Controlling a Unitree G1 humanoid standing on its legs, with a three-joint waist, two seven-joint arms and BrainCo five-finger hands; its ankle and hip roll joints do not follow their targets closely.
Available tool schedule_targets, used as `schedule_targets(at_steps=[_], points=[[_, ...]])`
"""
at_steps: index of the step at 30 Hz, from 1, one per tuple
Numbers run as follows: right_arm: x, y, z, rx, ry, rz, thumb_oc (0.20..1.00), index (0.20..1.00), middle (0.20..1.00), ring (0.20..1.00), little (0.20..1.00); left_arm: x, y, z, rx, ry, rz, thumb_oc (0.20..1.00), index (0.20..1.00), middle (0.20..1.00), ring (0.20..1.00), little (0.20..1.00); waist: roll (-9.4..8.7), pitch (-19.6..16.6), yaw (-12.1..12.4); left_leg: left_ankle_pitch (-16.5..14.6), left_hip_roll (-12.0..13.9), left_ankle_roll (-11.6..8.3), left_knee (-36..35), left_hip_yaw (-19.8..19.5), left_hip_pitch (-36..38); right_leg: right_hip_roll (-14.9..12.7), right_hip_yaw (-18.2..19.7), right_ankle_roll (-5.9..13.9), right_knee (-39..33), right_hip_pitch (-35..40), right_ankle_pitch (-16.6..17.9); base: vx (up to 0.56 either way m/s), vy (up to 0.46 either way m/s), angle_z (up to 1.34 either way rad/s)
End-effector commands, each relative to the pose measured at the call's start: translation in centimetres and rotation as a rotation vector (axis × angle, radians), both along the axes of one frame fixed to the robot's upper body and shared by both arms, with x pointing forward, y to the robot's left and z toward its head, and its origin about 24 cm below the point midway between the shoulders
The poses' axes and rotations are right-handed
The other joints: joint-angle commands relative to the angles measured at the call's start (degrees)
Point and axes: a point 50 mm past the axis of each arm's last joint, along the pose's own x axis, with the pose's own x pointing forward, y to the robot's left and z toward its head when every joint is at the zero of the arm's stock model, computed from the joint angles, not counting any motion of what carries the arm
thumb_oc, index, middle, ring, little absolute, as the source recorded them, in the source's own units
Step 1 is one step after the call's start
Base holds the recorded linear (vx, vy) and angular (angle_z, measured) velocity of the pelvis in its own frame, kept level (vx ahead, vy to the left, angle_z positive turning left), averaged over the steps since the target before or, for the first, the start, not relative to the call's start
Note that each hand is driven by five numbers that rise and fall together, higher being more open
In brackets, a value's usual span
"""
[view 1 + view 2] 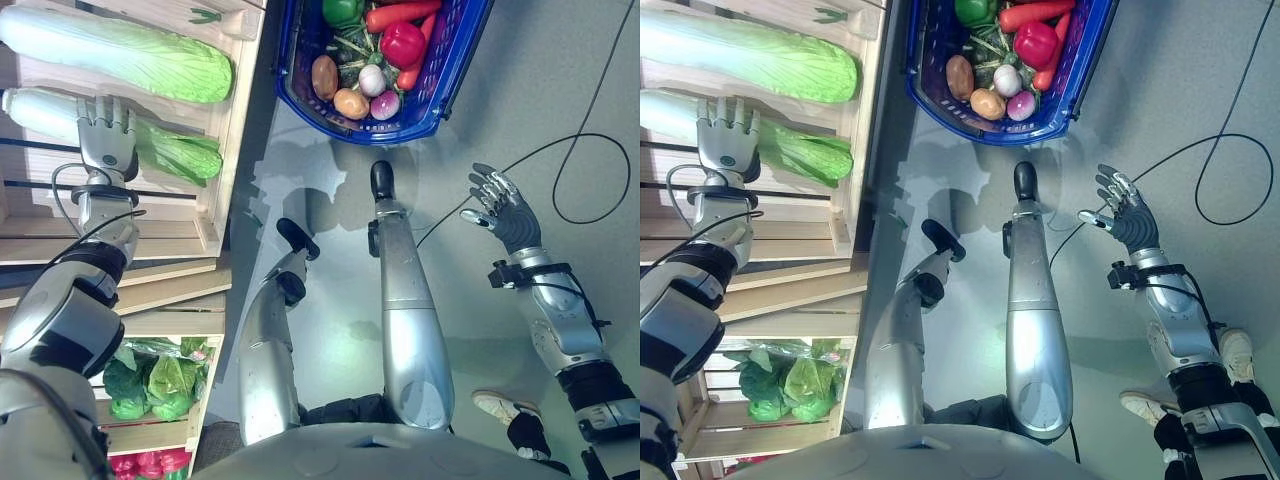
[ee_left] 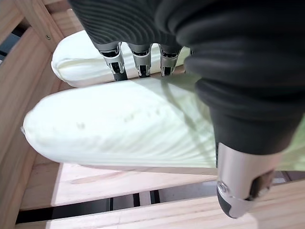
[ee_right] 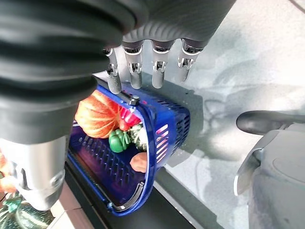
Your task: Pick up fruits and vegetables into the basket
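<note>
Left eye view has the left hand (image 1: 105,140) reaching over a slatted wooden crate (image 1: 235,150), its fingers straight and laid across the nearer napa cabbage (image 1: 170,150), not curled round it. A second napa cabbage (image 1: 120,52) lies just beyond the first, in the same crate. Seen from the left wrist view, the fingertips (image 2: 138,64) rest on the pale stalk end of the nearer cabbage, with the thumb (image 2: 240,186) hanging free on its other side. Over the grey floor, the right hand (image 1: 500,205) hangs open with fingers spread, holding nothing and well apart from the blue basket (image 1: 440,95). That basket sits on the floor just beside the crate and already holds a red bell pepper (image 1: 402,43), a green pepper (image 1: 342,10), carrots (image 1: 400,14), a potato (image 1: 325,77) and round pale and purple bulbs (image 1: 372,80). A lower wooden shelf (image 1: 205,400) carries bagged leafy greens (image 1: 160,385).
</note>
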Motion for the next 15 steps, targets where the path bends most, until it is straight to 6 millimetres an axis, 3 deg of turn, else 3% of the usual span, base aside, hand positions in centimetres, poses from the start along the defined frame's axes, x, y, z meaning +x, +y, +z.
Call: schedule_targets(at_steps=[1, 7, 10, 15], points=[[-0.4, 0.3, 1.6, 0.006, -0.097, 0.025, 1.0, 1.0, 1.0, 1.0, 1.0, -4.0, 6.6, 1.3, 0.026, -0.021, 0.302, 1.0, 1.0, 1.0, 1.0, 1.0, 1.14, -0.6, -2.2, -6.1, 0.6, -0.72, 10.6, -0.5, -6.7, 0.3, 2.7, 6.3, -6.5, -0.5, 1.9, 0.02, 0.055, -0.02], [-0.3, 0.3, 2.0, 0.009, -0.121, 0.019, 1.0, 1.0, 1.0, 1.0, 1.0, -4.7, 7.6, 1.8, 0.039, -0.025, 0.393, 1.0, 1.0, 1.0, 1.0, 1.0, 0.87, -0.6, -2.3, -7.2, 0.9, -0.25, 12.8, -0.9, -8.8, 0.4, 3.4, 6.23, -5.1, -2.2, 1.7, 0.01, 0.043, -0.03], [-0.3, 0.3, 2.1, 0.011, -0.129, 0.019, 1.0, 1.0, 1.0, 1.0, 1.0, -4.8, 7.8, 1.9, 0.04, -0.009, 0.416, 0.2, 0.2, 0.2, 0.2, 0.2, 0.66, -0.6, -2.2, -7.5, 1.0, -0.09, 13.3, -1.2, -9.3, 0.5, 3.5, 6.17, -4.7, -2.6, 1.6, 0.0, 0.012, -0.03], [-0.5, 0.2, 2.4, 0.013, -0.155, 0.013, 1.0, 1.0, 1.0, 1.0, 1.0, -5.2, 8.0, 1.2, 0.031, 0.011, 0.438, 0.2, 0.2, 0.2, 0.2, 0.2, 0.17, -0.6, -2.1, -7.9, 0.9, 0.06, 13.9, -1.9, -9.5, 0.4, 3.7, 6.25, -4.3, -2.4, 1.6, 0.0, 0.0, 0.0]])
